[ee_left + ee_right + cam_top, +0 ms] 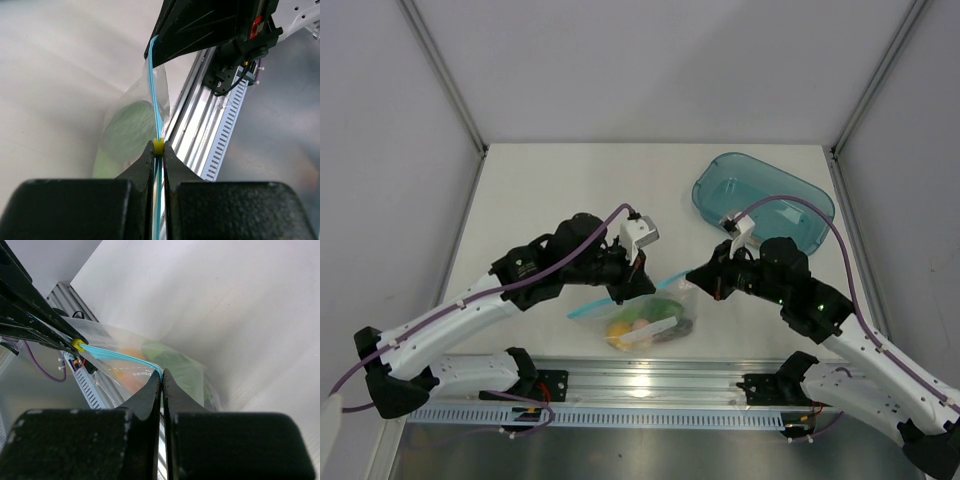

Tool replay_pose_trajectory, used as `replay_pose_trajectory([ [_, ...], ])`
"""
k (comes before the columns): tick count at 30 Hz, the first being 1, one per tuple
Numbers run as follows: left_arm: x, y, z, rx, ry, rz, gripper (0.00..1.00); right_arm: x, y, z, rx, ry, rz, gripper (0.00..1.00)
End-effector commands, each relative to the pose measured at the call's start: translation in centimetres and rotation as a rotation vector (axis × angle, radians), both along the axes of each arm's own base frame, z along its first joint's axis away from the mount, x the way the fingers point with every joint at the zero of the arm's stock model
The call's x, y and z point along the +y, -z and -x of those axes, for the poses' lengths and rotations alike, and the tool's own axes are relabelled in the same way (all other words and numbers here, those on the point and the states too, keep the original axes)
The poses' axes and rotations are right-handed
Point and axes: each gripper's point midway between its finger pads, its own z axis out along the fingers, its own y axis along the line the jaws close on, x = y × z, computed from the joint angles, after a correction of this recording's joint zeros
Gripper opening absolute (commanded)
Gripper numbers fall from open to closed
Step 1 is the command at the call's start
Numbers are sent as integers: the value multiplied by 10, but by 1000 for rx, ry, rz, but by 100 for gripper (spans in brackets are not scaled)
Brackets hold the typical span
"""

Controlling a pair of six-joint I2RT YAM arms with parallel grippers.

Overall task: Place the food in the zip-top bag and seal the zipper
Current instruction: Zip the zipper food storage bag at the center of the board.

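Left tool [158, 151] clenched on the zipper [155, 90] at its yellow slider [158, 145], right tool [161, 381] clenched on the zipper's far end, both arms reaching inward above the zip-top bag [665, 300], zipper taut, long axis left-to-right, food [638, 320] inside the bag.

Left arm [450, 318], right arm [875, 352]: white lower links, black joints, purple cables [603, 220]. Left gripper [158, 146], right gripper [161, 375]: matte black.

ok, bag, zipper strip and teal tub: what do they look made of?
zip-top bag: thin clear plastic film, glossy and crinkled; the food shows through it.
zipper: light-blue strip, probably flexible plastic, since it curves along its length.
teal tub: translucent tinted plastic, seemingly rigid, with a smooth shiny surface and moulded rim.
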Motion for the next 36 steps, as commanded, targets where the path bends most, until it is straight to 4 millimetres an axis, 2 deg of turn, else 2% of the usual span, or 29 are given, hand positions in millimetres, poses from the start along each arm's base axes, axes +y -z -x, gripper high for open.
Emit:
replay_pose_trajectory([
  [1,14,-20,7,-45,-2,17,1,-16,-5,-17,-34,110,12,0],
  [7,29,-25,1,-81,-83,21,1,-25,-1,-21,-13,149,12,0],
  [21,62,-17,-9,-97,-254,-27,1,-27,10,-28,13,169,19,0],
  [31,94,6,-20,-102,-425,-73,0,-33,17,-46,35,229,17,0],
  [34,101,10,-20,-104,-447,-71,0,-31,20,-47,42,219,18,0],
  [36,99,10,-18,-106,-435,-60,0,-22,18,-41,30,143,0,0],
])
